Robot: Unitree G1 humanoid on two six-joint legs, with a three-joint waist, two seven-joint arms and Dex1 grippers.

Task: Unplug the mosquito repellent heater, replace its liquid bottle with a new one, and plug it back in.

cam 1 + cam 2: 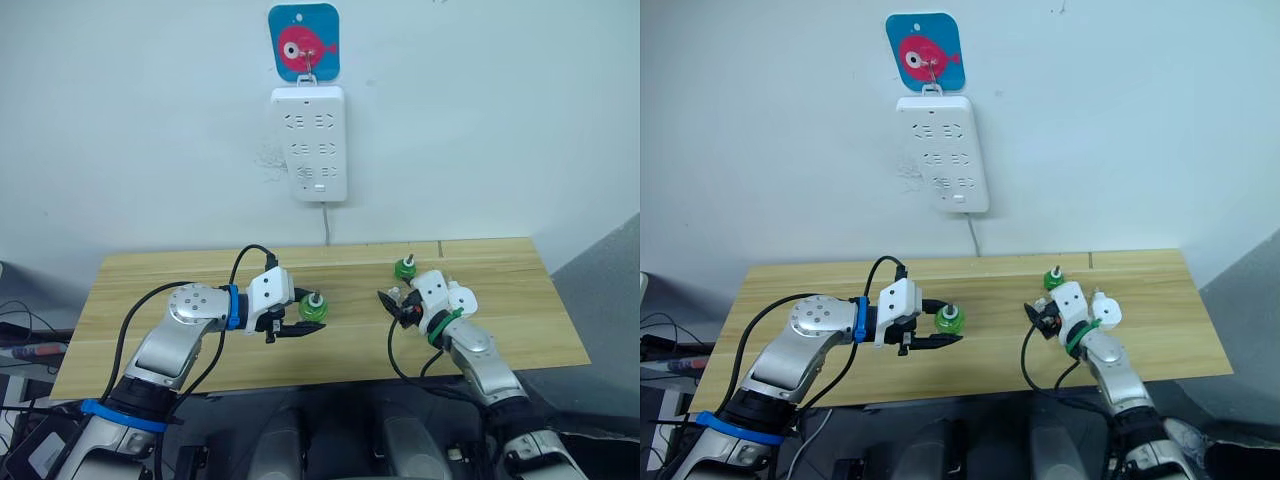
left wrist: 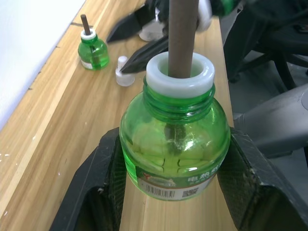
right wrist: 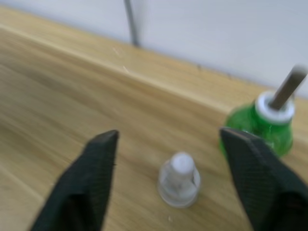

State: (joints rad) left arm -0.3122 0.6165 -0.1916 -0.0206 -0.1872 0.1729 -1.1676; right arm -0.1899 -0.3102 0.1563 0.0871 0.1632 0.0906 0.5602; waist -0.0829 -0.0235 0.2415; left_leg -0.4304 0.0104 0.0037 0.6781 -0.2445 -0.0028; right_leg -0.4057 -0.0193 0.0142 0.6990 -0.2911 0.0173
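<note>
Left hand (image 1: 296,329) grips a rounded translucent green bottle (image 2: 174,144), white collar, brown wick upright, well above the wooden tabletop (image 1: 150,290). Right hand (image 3: 171,159) is open, black fingers straddling a small clear cap (image 3: 179,179). A second green bottle (image 1: 404,268) stands just beyond. White power strip (image 1: 318,142) hangs on the wall.

I'm seeing pale, matt, grained wood on the table (image 1: 150,280), glossy translucent green plastic on the bottle (image 2: 173,154) with its smooth white collar, matt black textured fingers (image 3: 96,178), and a clear glossy cap (image 3: 179,180).
</note>
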